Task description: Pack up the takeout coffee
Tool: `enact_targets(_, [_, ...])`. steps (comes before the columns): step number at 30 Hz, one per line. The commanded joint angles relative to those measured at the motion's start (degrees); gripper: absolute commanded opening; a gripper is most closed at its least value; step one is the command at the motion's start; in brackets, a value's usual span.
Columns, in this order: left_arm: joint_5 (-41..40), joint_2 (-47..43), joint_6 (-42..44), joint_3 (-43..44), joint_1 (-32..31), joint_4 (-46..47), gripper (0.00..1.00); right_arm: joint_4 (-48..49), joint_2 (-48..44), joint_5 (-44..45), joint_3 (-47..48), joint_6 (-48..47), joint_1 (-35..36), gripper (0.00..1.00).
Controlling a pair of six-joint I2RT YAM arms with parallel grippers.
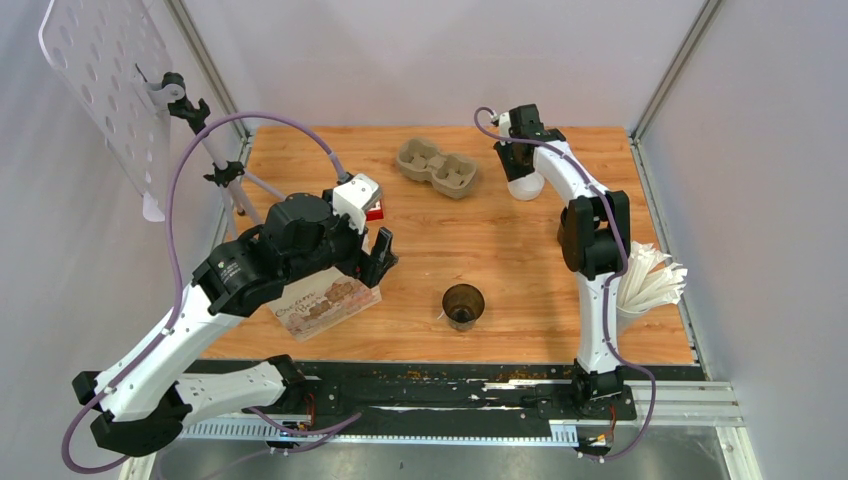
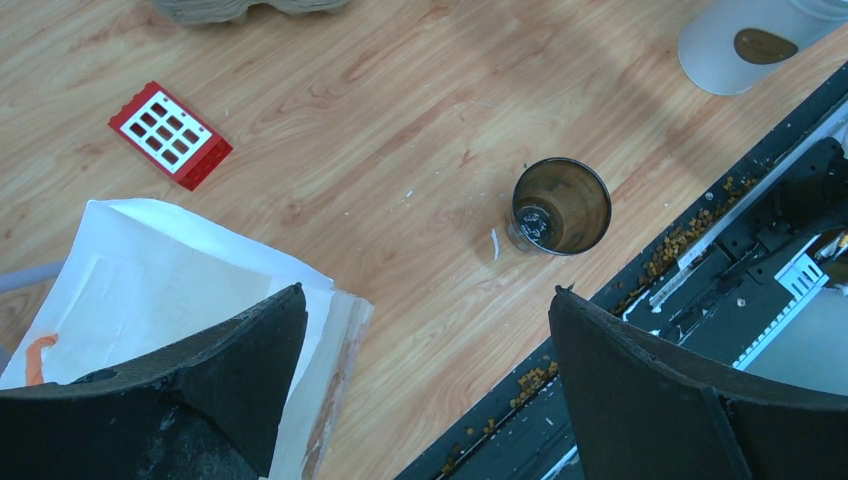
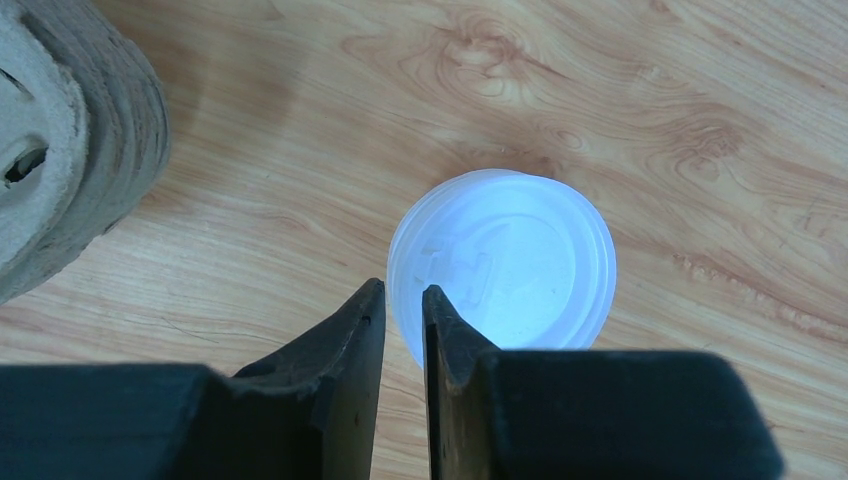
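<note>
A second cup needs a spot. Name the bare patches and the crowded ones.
Bare wood: the centre, between the grey-brown moulded pulp tray and the open dark translucent cup; also between that cup and the right arm. Crowded: the left, with the printed paper bag, red plastic brick and open left fingers; far back, right fingers hover near the white plastic lid.

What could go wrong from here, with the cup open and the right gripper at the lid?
The right gripper is near the rim of the white lid, open a narrow gap, with no hold yet; a thin hold there could slip or tilt. The open cup stands unlidded with what looks like dark liquid at its bottom, so a bump might spill it toward the paper bag.
</note>
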Motion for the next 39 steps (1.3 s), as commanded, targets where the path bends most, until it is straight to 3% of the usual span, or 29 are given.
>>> enact_targets(1, [-0.3,-0.3,0.2,0.4,-0.3,2.2,0.98,1.3,0.9,-0.1,2.4,-0.1,-0.4,0.21])
enact_targets(39, [-0.6,-0.7,0.0,0.2,-0.3,2.3,0.97,1.0,2.0,-2.1,1.1,0.0,-0.8,0.16])
